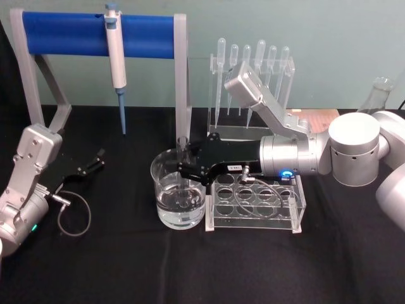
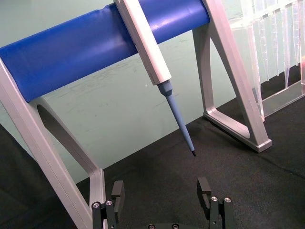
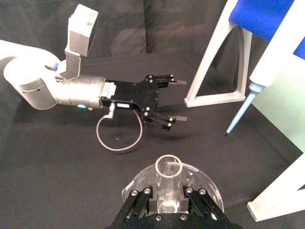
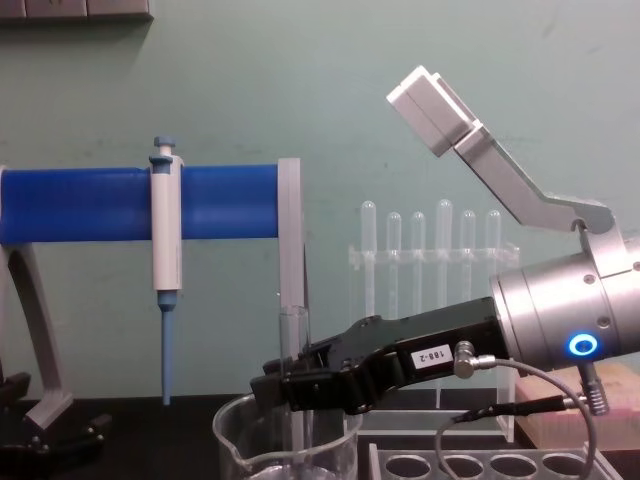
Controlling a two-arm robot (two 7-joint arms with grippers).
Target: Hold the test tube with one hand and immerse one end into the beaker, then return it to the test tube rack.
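Right end effector (image 1: 183,166) clamped on test tube (image 4: 291,335), upright in beaker (image 1: 159,183).
Tube's lower end sits in the beaker's clear liquid; test tube rack (image 1: 253,226) just beside; left end effector (image 1: 92,163) open, empty, far left of counter (image 1: 190,272).

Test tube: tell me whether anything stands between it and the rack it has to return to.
Only the beaker wall: the test tube, gripped upright by the right pincer, stands inside the beaker, and the rack sits beside it on the robot's right. A cable loops over some rack holes. The left pincer rests open, far left.
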